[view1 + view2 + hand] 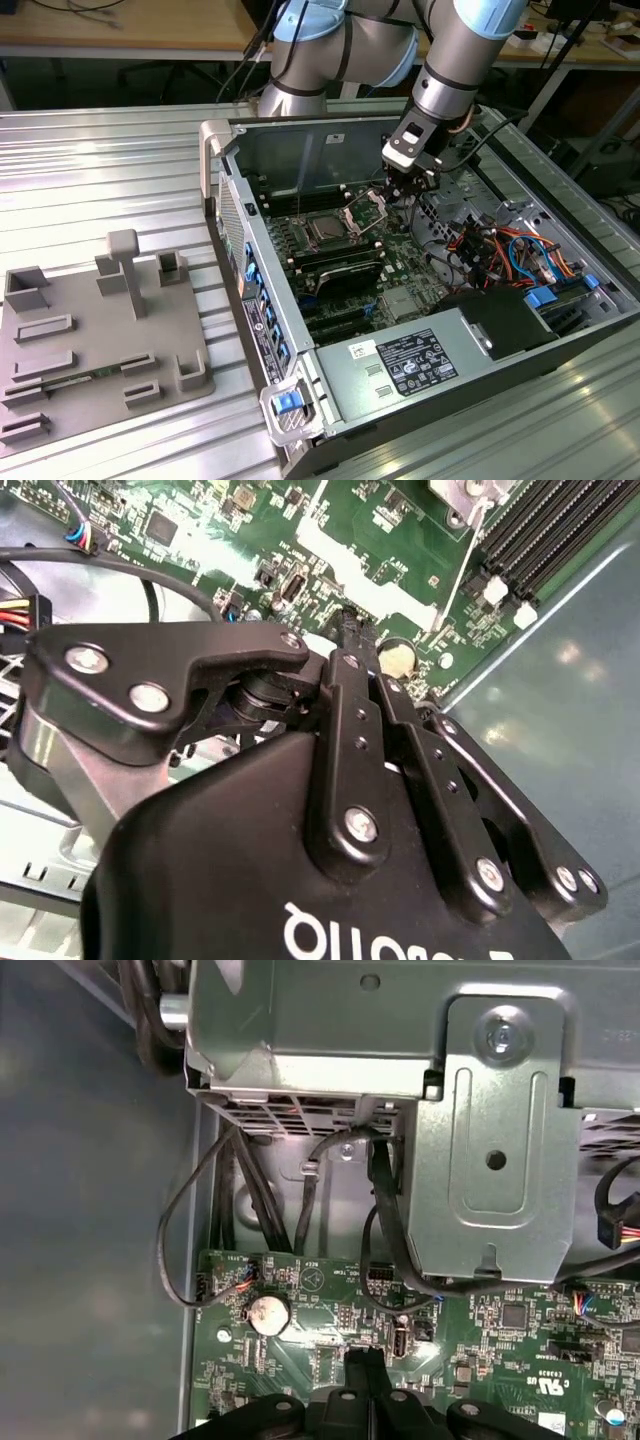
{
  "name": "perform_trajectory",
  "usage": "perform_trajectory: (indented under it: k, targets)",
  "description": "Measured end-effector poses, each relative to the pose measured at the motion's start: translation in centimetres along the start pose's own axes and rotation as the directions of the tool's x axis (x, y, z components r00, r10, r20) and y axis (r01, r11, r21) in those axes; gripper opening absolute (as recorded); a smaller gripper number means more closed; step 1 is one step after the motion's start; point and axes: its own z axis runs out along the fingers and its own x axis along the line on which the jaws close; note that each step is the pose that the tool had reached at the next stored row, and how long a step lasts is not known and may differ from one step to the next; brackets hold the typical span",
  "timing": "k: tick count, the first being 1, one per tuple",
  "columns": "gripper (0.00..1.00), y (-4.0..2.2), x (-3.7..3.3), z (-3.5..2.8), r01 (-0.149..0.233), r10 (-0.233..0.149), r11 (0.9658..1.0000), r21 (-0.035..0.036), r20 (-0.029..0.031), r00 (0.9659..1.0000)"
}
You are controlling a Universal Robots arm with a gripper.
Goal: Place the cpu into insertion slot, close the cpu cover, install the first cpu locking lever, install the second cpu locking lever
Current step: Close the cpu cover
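Nearest, the grey power supply box (405,365) hides the green board's front edge, and a grey moulded tray (90,340) is cut off at the exterior view's left. Further in, the cpu (328,230) appears to lie in the insertion slot (310,237). The cpu cover (366,208) is tilted up just beyond it. Whether the gripper (404,192) touches the cover is hard to tell. In both wrist views its fingers (357,1362) (345,632) are pressed together, nothing seen between them. The computer case (300,150) rests on a ribbed metal table (120,160); wooden benches (120,25) stand beyond.

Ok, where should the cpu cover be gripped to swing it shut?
Probably the raised free edge of the cpu cover, from above: it stands tilted up beside the insertion slot, hinged edge low, leaving that thin upper edge exposed.
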Motion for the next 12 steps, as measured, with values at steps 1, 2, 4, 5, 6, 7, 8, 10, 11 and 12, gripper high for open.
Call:
perform_trajectory:
  k: [1,2,4,5,6,7,8,10,11,12]
  targets:
    - [0.11,-0.13,0.01,0.01,0.001,-0.001,1.0,0.0,-0.0001,1.0]
    - [0.11,-0.36,0.02,0.02,0.002,-0.002,1.0,0.0002,0.0,1.0]
    - [0.11,-0.66,0.04,0.03,0.004,-0.004,1.0,0.0011,-0.0001,1.0]
    - [0.11,-0.77,0.05,0.03,0.005,-0.005,1.0,0.0016,0.0,1.0]
    - [0.11,-0.88,0.06,0.03,0.005,-0.005,1.0,0.0018,-0.0001,1.0]
    - [0.11,-1.07,0.07,0.03,0.005,-0.005,1.0,0.0022,-0.0001,1.0]
    - [0.11,-1.21,0.09,0.03,0.005,-0.005,1.0,0.0024,-0.0001,1.0]
    - [0.11,-1.55,0.11,0.04,0.005,-0.005,1.0,0.0029,-0.0002,1.0]
    - [0.11,-1.63,0.12,0.04,0.005,-0.005,1.0,0.0032,-0.0004,1.0]
    - [0.11,-1.71,0.13,0.04,0.005,-0.005,1.0,0.0038,-0.0003,1.0]
